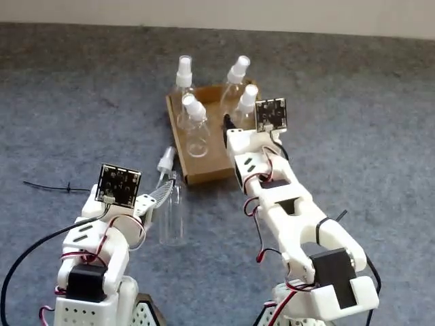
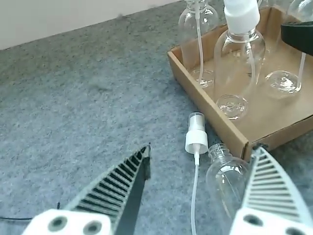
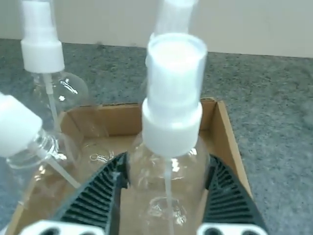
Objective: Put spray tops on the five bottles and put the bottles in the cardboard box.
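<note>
Nearly there: bare bottle (image 1: 171,214) awaits its top.
It and the spray top (image 2: 196,137) lie beside the cardboard box (image 1: 178,136), bracketed by the left gripper (image 2: 203,152), spread wide for a likely pickup; the right gripper (image 3: 167,164) clamps a capped bottle (image 3: 168,142) inside, probably seating it.

L gripper (image 2: 203,149) low, jaws wide apart, arm folded near base. R arm stretched fwd, R gripper (image 3: 167,167) clamping spray bottle (image 3: 171,112).

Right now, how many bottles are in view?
5 bottles. Four stand capped in the cardboard box: back left, back right, front left, and one in the right gripper. The fifth, uncapped, is on the carpet inside the open left gripper.
</note>
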